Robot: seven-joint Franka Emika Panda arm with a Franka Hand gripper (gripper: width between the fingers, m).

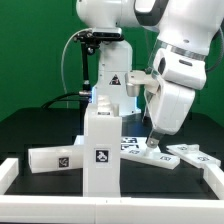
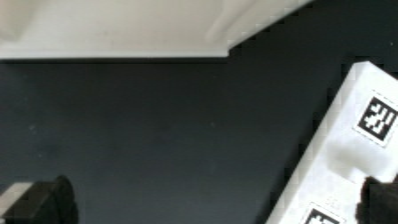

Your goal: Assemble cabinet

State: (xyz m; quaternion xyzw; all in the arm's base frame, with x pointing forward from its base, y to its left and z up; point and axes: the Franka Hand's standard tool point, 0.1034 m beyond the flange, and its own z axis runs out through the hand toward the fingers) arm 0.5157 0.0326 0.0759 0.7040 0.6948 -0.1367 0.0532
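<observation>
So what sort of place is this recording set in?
Probably a robotics lab test cell: a white robot arm over a black tabletop, a plain green backdrop, and white flat panels carrying black-and-white square tags.

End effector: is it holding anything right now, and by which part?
Nothing is held. The end effector stands open above the dark table; a tagged white panel lies flat beside it, ungripped.

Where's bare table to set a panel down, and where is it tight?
Free: table at the exterior view's left, behind the lying panel. Crowded: the exterior view's right, where flat panels lie beside the upright cabinet.
</observation>
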